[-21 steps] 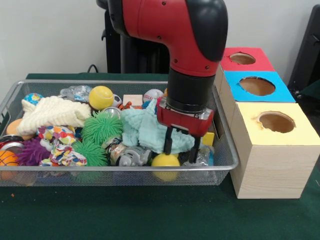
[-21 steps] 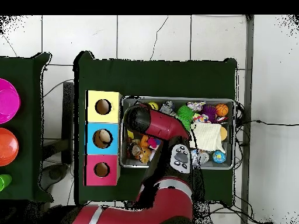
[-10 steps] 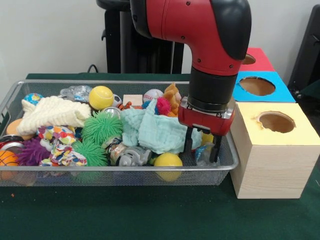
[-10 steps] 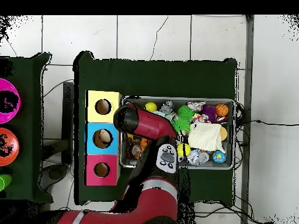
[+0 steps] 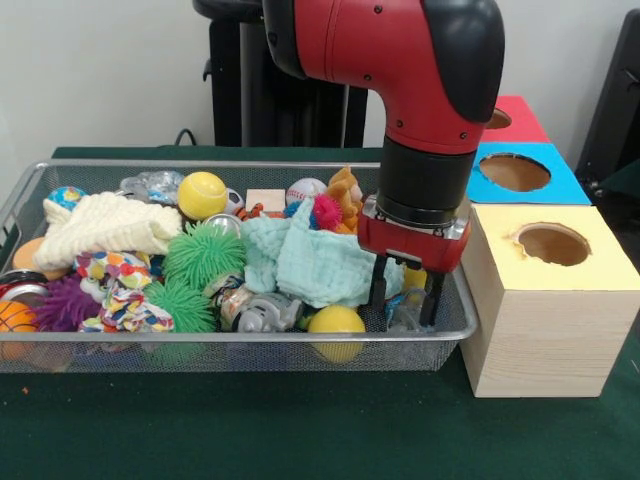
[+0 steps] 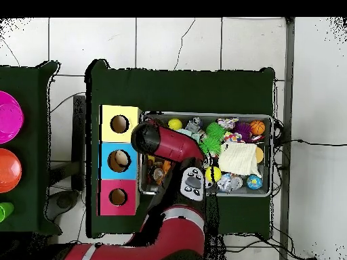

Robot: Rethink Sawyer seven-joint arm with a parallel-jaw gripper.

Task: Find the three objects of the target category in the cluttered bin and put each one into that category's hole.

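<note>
Tool [image 5: 406, 303] open, empty, straddling crinkled plastic bottle [image 5: 408, 310] at wire bin's [image 5: 230, 345] end nearest yellow box [image 5: 548, 300]

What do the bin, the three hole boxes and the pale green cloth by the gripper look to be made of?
Bin: fine wire mesh, metal by its grey sheen and see-through walls. Boxes: pale wood, grain showing on the sides, tops coloured yellow, blue and red, perhaps felt or paint. Cloth: soft, crinkled woven fabric, likely muslin, lying in loose folds beside the gripper.

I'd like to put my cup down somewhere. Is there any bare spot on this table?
Bare green cloth runs in front of the wire mesh bin and the yellow-topped wooden box. The bin itself is packed with toys, the claw inside.
</note>
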